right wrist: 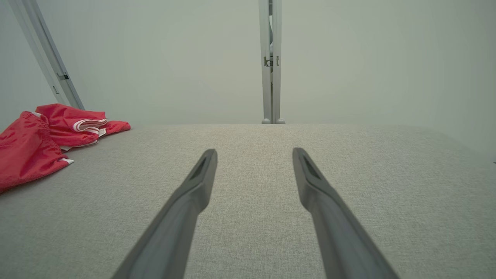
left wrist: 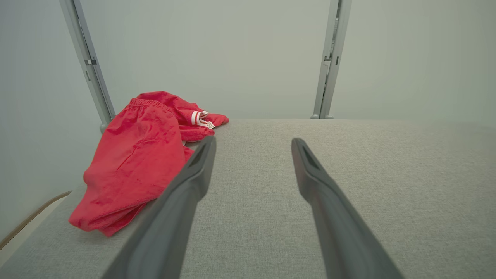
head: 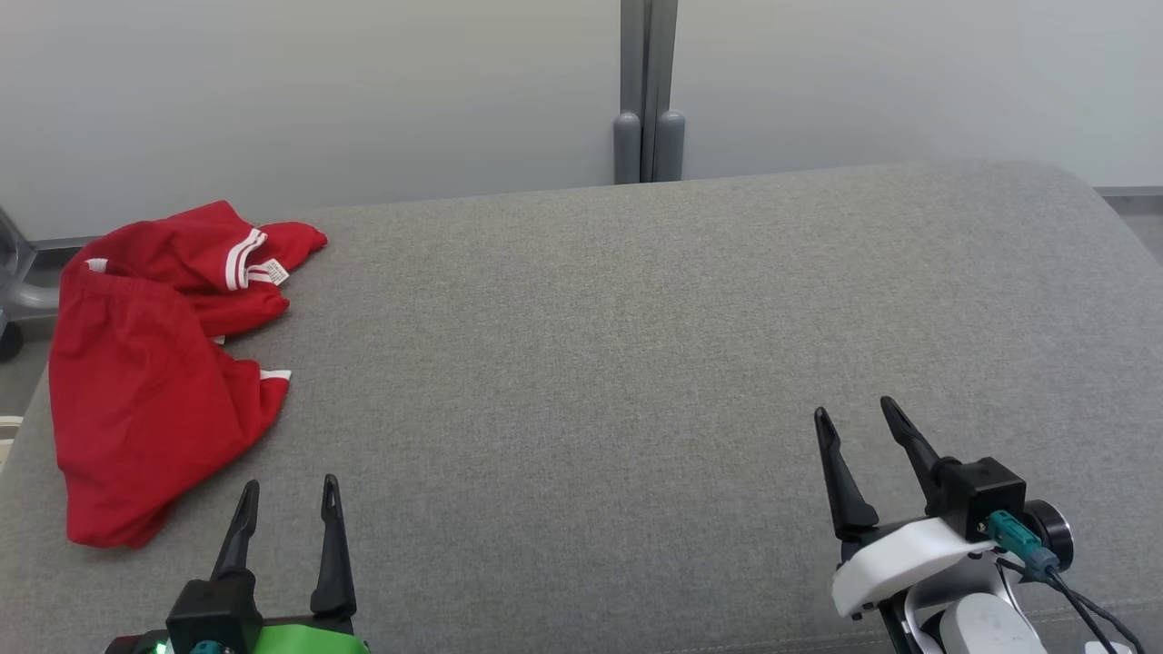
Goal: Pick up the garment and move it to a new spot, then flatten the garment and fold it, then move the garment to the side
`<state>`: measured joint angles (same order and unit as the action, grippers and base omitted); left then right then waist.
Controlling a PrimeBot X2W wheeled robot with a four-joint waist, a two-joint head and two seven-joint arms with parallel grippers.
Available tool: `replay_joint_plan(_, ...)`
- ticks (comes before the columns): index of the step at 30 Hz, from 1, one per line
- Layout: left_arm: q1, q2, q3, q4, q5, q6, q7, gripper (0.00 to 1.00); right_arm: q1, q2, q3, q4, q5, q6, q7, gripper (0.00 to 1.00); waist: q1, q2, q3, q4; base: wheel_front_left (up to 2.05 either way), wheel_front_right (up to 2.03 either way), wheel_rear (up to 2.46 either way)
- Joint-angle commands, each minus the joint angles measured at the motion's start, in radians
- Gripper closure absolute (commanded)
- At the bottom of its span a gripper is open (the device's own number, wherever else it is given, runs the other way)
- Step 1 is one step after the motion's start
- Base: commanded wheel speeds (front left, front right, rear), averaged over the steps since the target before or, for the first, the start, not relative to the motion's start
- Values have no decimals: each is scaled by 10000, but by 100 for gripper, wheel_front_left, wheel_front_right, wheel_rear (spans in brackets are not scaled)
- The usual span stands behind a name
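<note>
Grey cushion (head: 636, 318) bears a crumpled red garment (head: 145, 391).

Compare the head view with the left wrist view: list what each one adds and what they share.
Head view adds: the right tool, open and empty above the grey cushion, and the left arm's green housing. Left wrist view adds: the tall slanted post behind the red garment. Both share: the crumpled garment at the cushion's left end, the left tool open near it, and the upright post at the far edge.
</note>
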<state>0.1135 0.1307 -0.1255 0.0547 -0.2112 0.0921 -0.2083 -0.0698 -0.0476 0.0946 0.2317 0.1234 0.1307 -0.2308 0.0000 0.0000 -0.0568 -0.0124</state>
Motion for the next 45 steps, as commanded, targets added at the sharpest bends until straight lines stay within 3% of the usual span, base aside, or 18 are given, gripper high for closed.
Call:
replay_joint_plan(1, 174, 88, 11, -56, 205, 71, -63, 0, -181, -48, 16, 65, -185, 2, -109, 0, 0, 0, 2, -2, 0, 0, 0)
replay_joint_plan(45, 25, 222, -210, 156, -340, 137, 75, 0, -173, -45, -52, 272, -150, 1, -179, 0, 0, 0, -161, -23, 0, 0, 0)
